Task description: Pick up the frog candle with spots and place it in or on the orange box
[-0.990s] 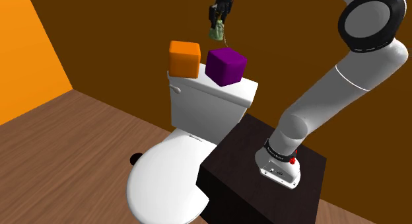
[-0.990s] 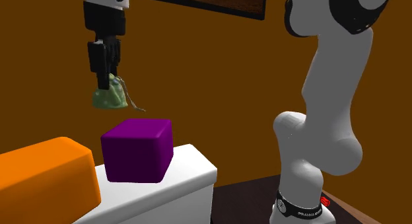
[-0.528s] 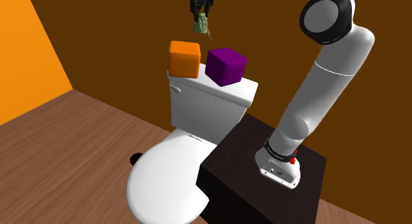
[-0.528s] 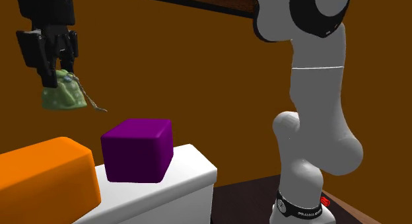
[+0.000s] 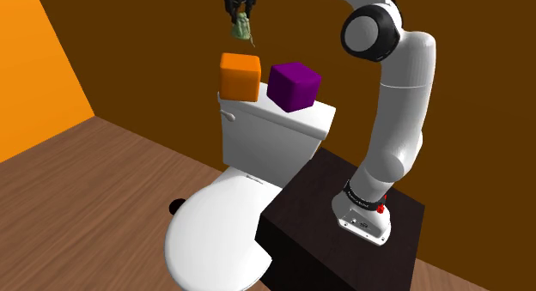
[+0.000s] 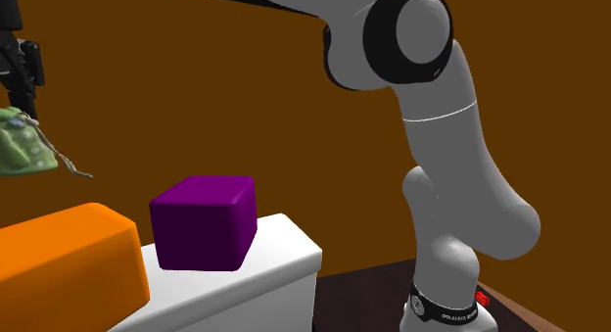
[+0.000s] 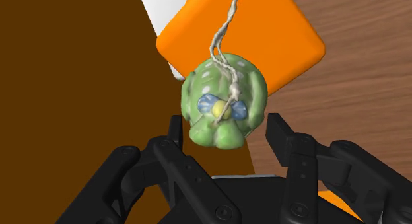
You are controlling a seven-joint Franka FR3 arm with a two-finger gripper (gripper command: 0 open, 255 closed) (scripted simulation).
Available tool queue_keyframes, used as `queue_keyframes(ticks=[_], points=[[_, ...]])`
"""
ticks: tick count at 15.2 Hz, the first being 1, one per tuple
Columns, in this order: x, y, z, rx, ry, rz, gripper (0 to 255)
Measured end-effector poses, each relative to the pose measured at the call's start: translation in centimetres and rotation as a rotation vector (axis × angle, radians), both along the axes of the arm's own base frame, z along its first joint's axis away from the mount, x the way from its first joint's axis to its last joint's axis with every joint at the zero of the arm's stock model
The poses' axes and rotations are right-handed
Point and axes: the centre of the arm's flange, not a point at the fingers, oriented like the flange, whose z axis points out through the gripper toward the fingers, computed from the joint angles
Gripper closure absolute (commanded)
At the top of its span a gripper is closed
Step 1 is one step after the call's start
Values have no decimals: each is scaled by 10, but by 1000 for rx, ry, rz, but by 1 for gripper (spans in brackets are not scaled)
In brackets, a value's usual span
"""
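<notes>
A green frog candle (image 7: 223, 100) with pale spots, a blue-and-yellow mark and a trailing wick string hangs in the air, clasped between my black fingers. My gripper (image 7: 226, 131) is shut on it. In the shoulder view the gripper (image 5: 240, 6) holds the frog candle (image 5: 242, 26) high above the orange box (image 5: 240, 75), which sits on the white toilet tank (image 5: 275, 130). In the second exterior view the frog candle (image 6: 22, 150) hangs under the gripper (image 6: 24, 93) at the left edge, above the orange box (image 6: 64, 266). Seen from the wrist, the orange box (image 7: 290, 47) lies directly beyond the frog.
A purple cube (image 5: 294, 85) stands on the tank beside the orange box, toward the shoulder view's right. Below is the toilet's closed white lid (image 5: 215, 233), with the dark stand (image 5: 318, 246) next to it. Brown wall behind, wooden floor (image 5: 86, 186), and an orange wall at the shoulder view's left.
My gripper has carried the frog candle toward the shoulder view's left, from above the purple cube to above the orange box. The grip on the candle is unchanged.
</notes>
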Motion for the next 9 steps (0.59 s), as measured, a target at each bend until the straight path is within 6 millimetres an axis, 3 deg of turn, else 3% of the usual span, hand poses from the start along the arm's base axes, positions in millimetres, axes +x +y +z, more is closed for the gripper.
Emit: queue_keyframes(ticks=[9], points=[[4, 1, -45, 0, 0, 0, 255]])
